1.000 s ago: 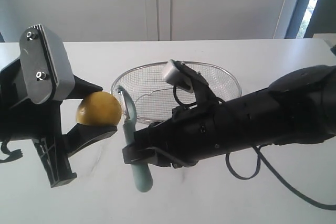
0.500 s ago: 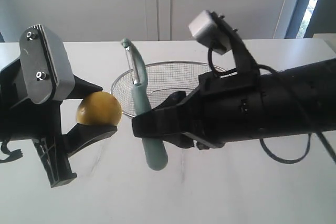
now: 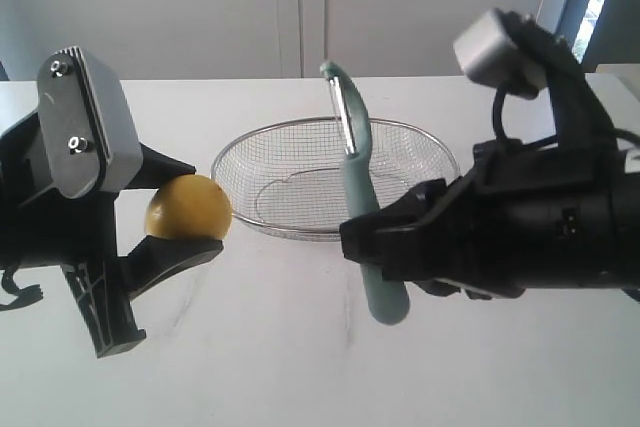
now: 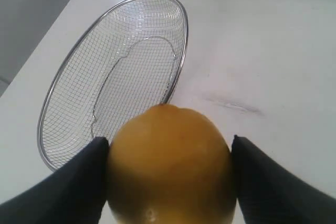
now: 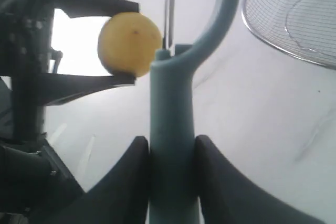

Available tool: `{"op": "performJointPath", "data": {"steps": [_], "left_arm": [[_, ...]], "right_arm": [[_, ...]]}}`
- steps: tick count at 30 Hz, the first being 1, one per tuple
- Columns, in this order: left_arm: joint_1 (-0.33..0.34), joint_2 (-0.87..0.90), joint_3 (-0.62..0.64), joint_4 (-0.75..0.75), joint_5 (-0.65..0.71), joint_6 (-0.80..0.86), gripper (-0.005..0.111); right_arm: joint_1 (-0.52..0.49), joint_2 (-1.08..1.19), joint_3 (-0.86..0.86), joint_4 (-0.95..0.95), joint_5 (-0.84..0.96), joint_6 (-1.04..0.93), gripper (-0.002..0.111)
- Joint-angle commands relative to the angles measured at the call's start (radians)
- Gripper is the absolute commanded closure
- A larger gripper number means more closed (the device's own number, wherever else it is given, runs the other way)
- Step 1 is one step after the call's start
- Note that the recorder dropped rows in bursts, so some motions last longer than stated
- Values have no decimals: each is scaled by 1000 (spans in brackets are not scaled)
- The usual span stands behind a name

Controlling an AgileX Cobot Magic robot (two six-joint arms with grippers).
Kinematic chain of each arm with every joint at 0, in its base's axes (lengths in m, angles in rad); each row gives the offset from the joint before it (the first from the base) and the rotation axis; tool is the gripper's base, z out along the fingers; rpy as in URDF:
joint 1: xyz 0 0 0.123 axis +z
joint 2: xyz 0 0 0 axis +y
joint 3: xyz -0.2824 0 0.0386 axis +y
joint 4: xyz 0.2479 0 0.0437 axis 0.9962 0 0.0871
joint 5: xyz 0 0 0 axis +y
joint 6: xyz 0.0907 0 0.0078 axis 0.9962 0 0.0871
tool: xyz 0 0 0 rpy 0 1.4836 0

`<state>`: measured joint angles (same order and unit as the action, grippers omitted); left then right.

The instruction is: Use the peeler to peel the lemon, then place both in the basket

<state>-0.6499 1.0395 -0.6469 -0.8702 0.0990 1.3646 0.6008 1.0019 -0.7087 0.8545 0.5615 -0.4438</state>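
Withdrawal of the peeler is the change. A second ago the slim peeler with the pale teal-green handle and curved metal blade head (image 3: 356,197) lay with its blade against the small round yellow lemon (image 3: 186,209). The right arm has since swung it up and away to the right. It now stands nearly upright, blade end topmost, well apart from the fruit. In the exterior view it crosses in front of the large shallow oval basket of silver wire mesh (image 3: 290,177).

The right claw (image 5: 172,174) is pinching the peeler's handle low down, one black finger on each side. The left claw (image 3: 200,209) has not shifted. It grips the lemon between its two dark fingers and holds it clear of the white bench (image 3: 300,357), just beside the basket's left rim. The basket holds nothing yet.

Judging from this, one peeling stroke has ended and the tool is being reset, either for another pass or for the drop into the basket. No bared patch or loose strip of skin shows on the faces of the lemon in view, so the peeling looks hardly begun, and another stroke seems the likelier call.
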Motion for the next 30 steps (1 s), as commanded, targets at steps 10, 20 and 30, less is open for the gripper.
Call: {"op": "performJointPath", "data": {"steps": [10,20,30], "left_arm": [[-1,-4,5,-25,7,-3,107],[-1,-4,5,-25,9,-3,107],[-1,-4,5,-27,25,-3,107]], "right_arm": [[-4,258,139,91,-195,-47,108],[-4,489,79,831,129,-794,108],[-4,608,18,879,253,-808,108]]}}
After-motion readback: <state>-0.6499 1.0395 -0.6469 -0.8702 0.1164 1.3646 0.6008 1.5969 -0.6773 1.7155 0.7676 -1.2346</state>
